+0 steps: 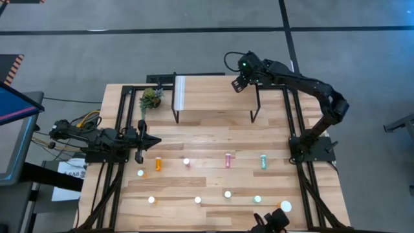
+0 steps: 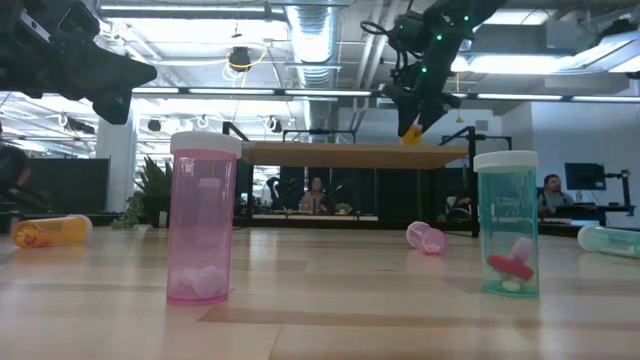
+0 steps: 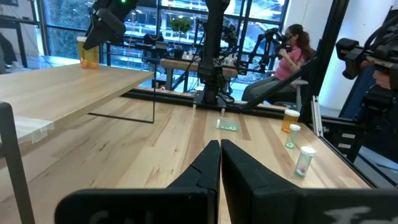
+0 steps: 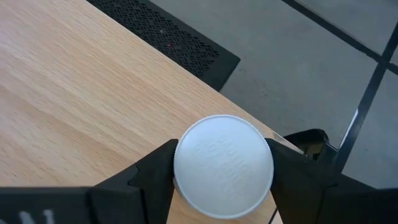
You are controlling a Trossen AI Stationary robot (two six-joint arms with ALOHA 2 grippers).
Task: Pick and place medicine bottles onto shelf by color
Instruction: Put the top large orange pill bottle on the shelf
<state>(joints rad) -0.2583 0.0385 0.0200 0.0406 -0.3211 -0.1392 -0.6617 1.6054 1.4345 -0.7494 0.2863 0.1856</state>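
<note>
Pink bottle (image 2: 203, 217) stands upright nr the desk's front edge w/ pale pills at its bottom; teal bottle (image 2: 507, 223) upright beside it holds red and white pills. Other bottles lie or stand scattered across the front half of the desk (image 1: 213, 139). Right gripper (image 1: 240, 83) sits over the shelf (image 1: 213, 94) at its right-hand end, nr the back edge; jaws fairly wide, closed round a white-capped orange bottle (image 4: 222, 166), touching it both sides, bottle upright on the shelf top. Left gripper (image 3: 219, 163) rests at the desk's left edge, jaws closed tight, nothing in them.
</note>
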